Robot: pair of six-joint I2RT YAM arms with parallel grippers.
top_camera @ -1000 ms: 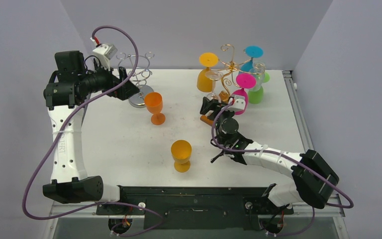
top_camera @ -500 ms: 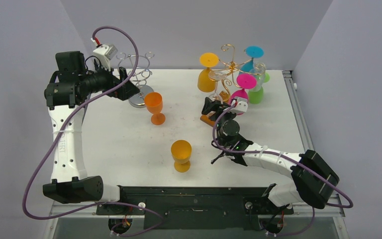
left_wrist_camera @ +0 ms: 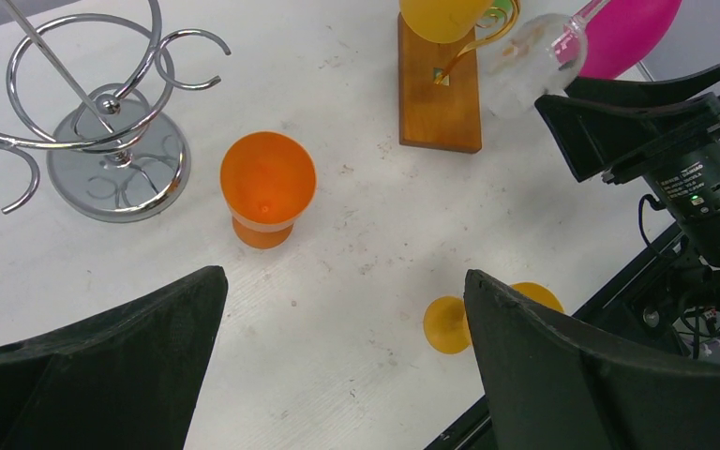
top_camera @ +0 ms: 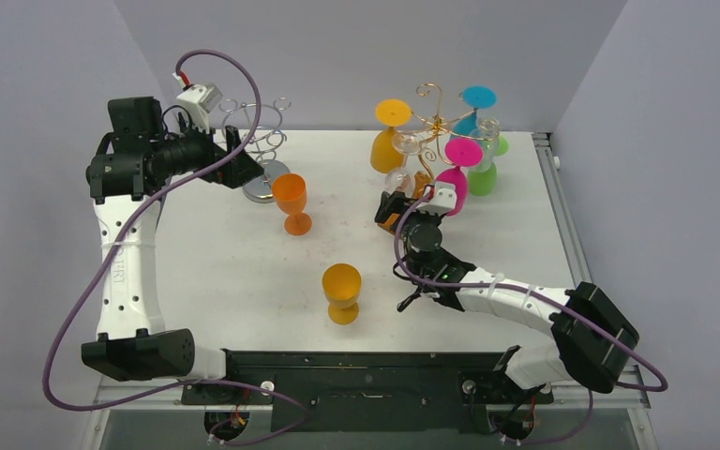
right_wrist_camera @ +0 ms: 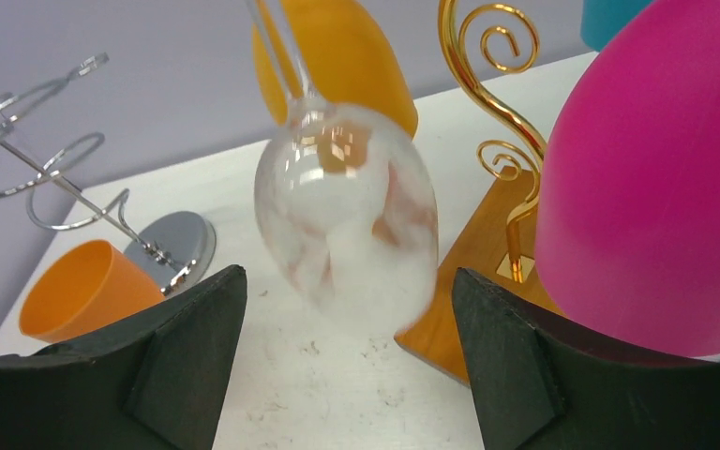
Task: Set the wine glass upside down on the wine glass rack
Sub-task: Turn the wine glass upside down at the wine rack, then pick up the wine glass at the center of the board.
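A clear wine glass [top_camera: 398, 177] hangs upside down from the gold wire rack [top_camera: 436, 120], tilted, with its foot up at the rack's arm. In the right wrist view its bowl [right_wrist_camera: 345, 211] sits just ahead of and between my right gripper's fingers, and its lower rim is blurred. My right gripper [top_camera: 395, 208] is open and holds nothing [right_wrist_camera: 347, 277]. My left gripper [top_camera: 242, 162] is open and empty, held high beside the silver wire rack [top_camera: 261, 150]. In the left wrist view the left gripper [left_wrist_camera: 342, 277] looks down on the table.
Yellow [top_camera: 389, 141], teal [top_camera: 474, 105], pink [top_camera: 456, 176] and green [top_camera: 484, 174] glasses hang upside down on the gold rack, which stands on a wooden base [right_wrist_camera: 473, 272]. An orange glass [top_camera: 291, 202] and a yellow glass [top_camera: 341, 291] stand upright on the white table [top_camera: 225, 272].
The clear glass has tilted and its bowl has swung out ahead of my right gripper. The right wrist has shifted slightly towards it. The left arm has barely moved.
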